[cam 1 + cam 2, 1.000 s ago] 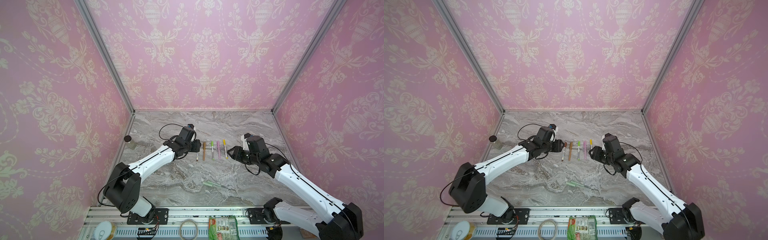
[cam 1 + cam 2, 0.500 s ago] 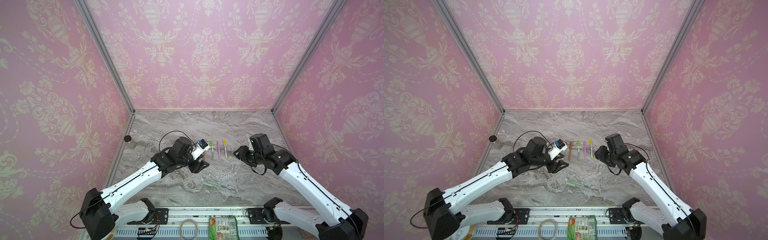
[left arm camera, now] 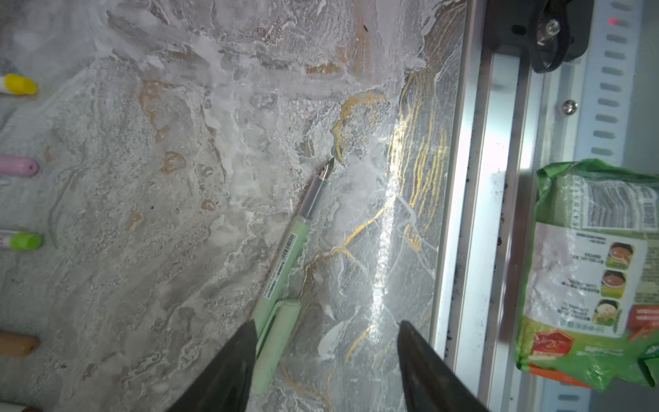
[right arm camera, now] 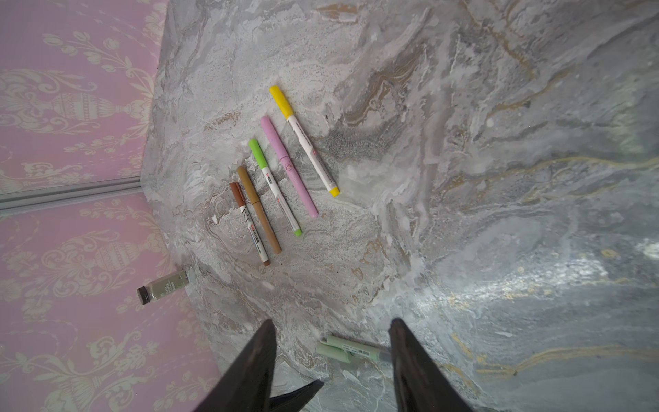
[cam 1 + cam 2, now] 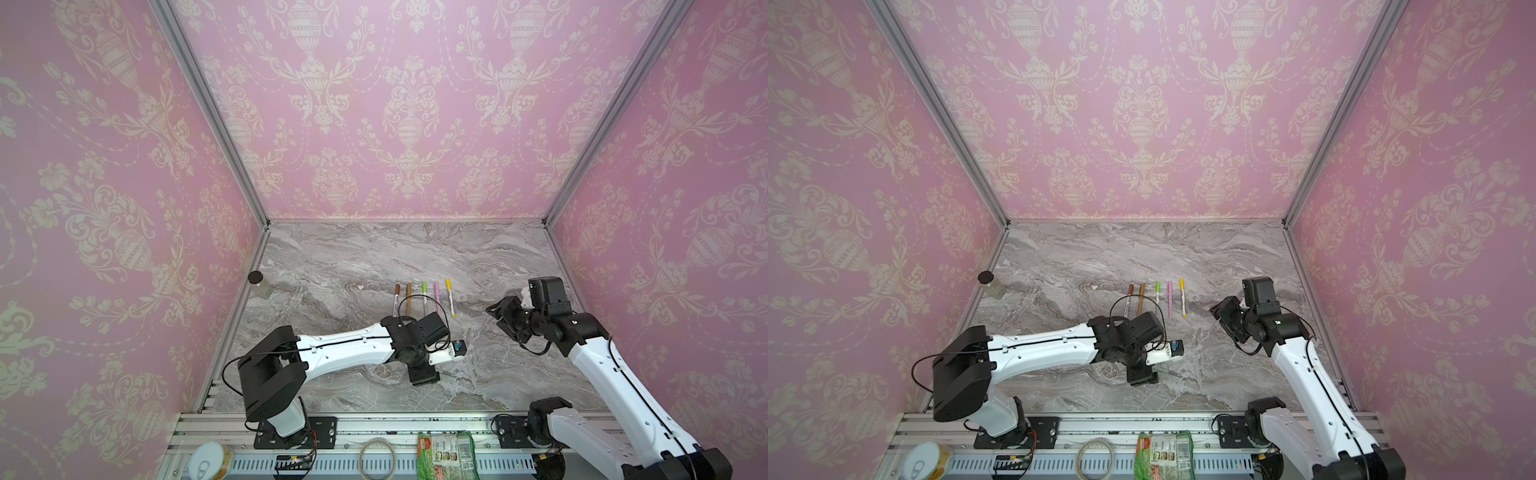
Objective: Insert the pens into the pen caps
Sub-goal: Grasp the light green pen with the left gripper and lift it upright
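Observation:
A sage green pen [image 3: 285,257] lies uncapped on the marble, its dark tip bare. Its pale green cap [image 3: 276,342] lies loose against the barrel's rear end. My left gripper [image 3: 326,328] hangs open just above them, one finger beside the cap and nothing between the jaws. In both top views the left gripper [image 5: 423,376] [image 5: 1142,376] points down near the front rail. Five capped pens [image 4: 278,174] lie in a row at mid-table [image 5: 424,297]. My right gripper [image 4: 330,324] [image 5: 500,316] stands open and empty right of the row. The green pen [image 4: 356,351] also shows in the right wrist view.
A small black-capped bottle [image 5: 259,284] [image 4: 162,287] stands by the left wall. The aluminium front rail [image 3: 474,214] runs close to the left gripper. A green food packet [image 5: 444,455] [image 3: 588,267], a tape ring [image 5: 376,457] and a tin [image 5: 210,459] lie beyond it.
My left arm swung from the pen row toward the front rail and now hangs over the green pen, jaws wider. My right arm drew back to the right.

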Robot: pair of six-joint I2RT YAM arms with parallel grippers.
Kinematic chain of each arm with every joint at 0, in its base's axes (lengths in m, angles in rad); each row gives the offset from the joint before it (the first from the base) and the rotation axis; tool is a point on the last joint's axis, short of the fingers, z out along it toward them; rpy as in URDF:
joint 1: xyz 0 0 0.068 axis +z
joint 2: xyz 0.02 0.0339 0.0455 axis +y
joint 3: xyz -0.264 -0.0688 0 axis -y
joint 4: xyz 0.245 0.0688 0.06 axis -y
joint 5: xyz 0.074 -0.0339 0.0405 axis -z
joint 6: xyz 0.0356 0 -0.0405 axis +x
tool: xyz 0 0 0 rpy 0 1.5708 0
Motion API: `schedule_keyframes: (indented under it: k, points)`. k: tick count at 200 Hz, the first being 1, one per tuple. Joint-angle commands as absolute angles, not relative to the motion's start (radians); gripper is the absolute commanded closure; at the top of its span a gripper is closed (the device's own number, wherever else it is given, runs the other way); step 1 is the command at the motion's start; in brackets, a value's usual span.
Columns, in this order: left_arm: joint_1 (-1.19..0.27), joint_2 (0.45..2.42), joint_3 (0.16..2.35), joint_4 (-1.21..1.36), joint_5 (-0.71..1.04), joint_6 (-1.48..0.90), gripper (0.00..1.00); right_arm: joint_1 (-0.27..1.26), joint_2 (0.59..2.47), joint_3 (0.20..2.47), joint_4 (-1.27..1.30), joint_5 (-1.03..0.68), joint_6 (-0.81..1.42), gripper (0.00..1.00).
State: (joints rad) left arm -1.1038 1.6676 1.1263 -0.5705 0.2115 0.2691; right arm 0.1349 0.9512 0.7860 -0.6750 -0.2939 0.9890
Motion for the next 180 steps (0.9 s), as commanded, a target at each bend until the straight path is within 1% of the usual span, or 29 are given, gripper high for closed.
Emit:
schedule_keyframes:
  k: [1, 39, 115, 136, 155, 180]
  points:
    - [-1.109, 1.729, 1.179, -0.611, 0.140, 0.303, 0.37, 0.120, 0.948, 0.775, -0.633, -0.344, 0.978, 0.47]
    - [-1.113, 1.817, 1.222, -0.656, 0.101, 0.332, 0.40, 0.098, 0.932, 0.756, -0.636, -0.354, 0.957, 0.47]
    - [-1.114, 1.907, 1.267, -0.624, 0.070, 0.345, 0.44, 0.071, 0.922, 0.726, -0.622, -0.384, 0.951, 0.47]
    - [-1.113, 1.935, 1.279, -0.634, 0.066, 0.355, 0.51, 0.069, 0.920, 0.729, -0.621, -0.387, 0.951, 0.47]
    - [-1.114, 1.954, 1.287, -0.641, 0.064, 0.359, 0.60, 0.065, 0.917, 0.726, -0.624, -0.387, 0.951, 0.47]
    - [-1.113, 1.969, 1.287, -0.643, 0.066, 0.364, 0.66, 0.062, 0.914, 0.724, -0.625, -0.387, 0.951, 0.47]
